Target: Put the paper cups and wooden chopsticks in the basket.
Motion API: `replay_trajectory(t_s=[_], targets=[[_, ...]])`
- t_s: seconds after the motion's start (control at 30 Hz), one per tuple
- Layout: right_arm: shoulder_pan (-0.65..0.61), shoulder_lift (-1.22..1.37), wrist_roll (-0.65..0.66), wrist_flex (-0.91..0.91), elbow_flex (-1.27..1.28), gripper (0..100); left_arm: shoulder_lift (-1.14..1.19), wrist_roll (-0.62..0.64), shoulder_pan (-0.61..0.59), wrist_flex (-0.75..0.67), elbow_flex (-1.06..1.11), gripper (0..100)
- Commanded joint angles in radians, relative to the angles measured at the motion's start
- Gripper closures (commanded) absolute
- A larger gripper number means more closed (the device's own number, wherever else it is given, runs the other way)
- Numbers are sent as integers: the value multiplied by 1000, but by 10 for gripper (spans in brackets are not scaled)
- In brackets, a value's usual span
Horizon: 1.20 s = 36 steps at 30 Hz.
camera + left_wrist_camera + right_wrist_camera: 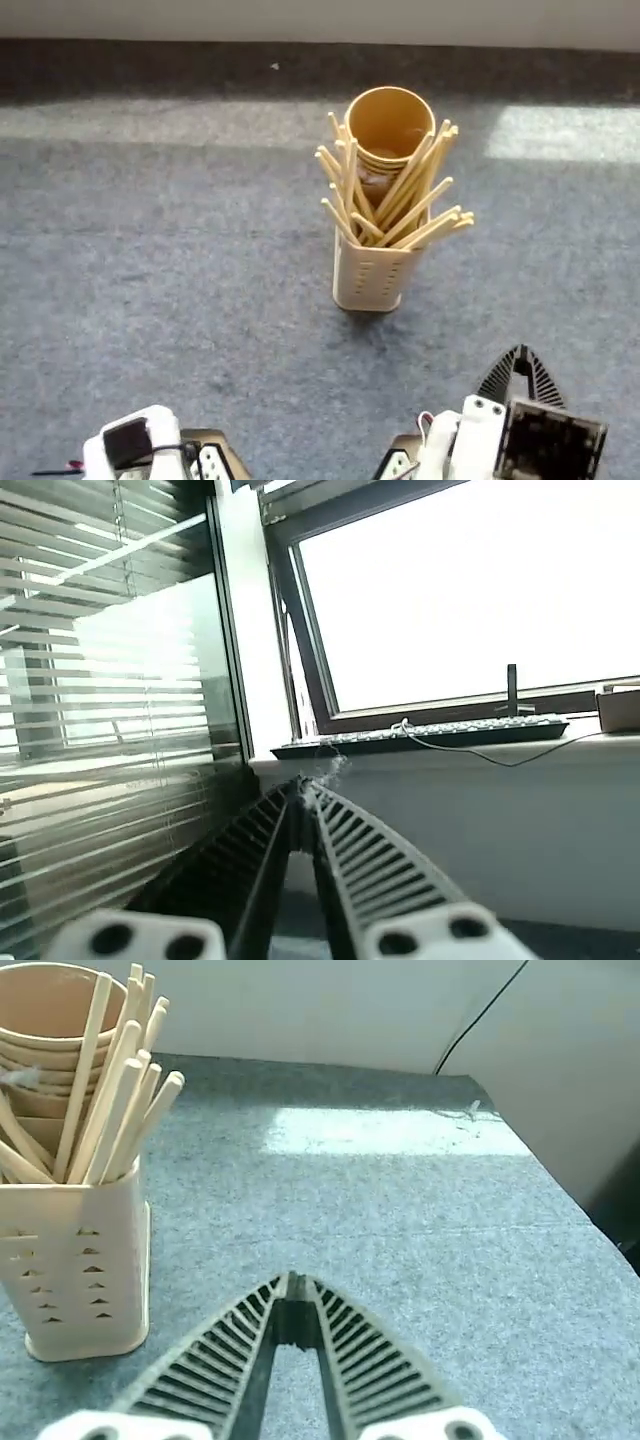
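A cream slotted basket [373,277] stands upright in the middle of the grey carpeted table. A stack of paper cups [389,125] sits inside it, with several wooden chopsticks [400,205] leaning out around the cups. In the right wrist view the basket [72,1260], the paper cups [42,1010] and the chopsticks [120,1100] appear off to one side. My right gripper [296,1282] is shut and empty, low over the carpet in front of the basket, also seen as the gripper [520,358] near the front edge. My left gripper [302,784] is shut, raised and pointing at a window.
Grey carpet [160,250] surrounds the basket on all sides. A bright patch of sunlight [560,135] lies at the back right. The arm bases [150,450] sit at the front edge. A keyboard [420,735] lies on the window sill behind.
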Motion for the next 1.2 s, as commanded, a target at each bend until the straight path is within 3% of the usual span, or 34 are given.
replay_trajectory(t_s=[0.0,0.17,0.3,0.43,0.67,0.87,1.03,1.17], targets=[[-54,-134,-6,15,168,994,-363,9,-24,-2,780,994],[-122,-113,-9,-15,341,994,-634,9,-16,-26,1317,994],[-150,-128,-43,-105,390,994,-728,8,-21,-155,1685,994],[-182,-128,-58,-179,532,994,-708,8,-18,-319,1908,994],[-196,-128,-41,-381,739,994,-708,11,7,-591,2223,994],[-197,-128,-43,-561,1084,994,-699,11,76,-778,2456,994],[-196,-128,-43,-730,1325,994,-707,11,237,-783,2451,994],[-180,-128,-43,-722,1365,994,-699,11,390,-776,2451,994]])
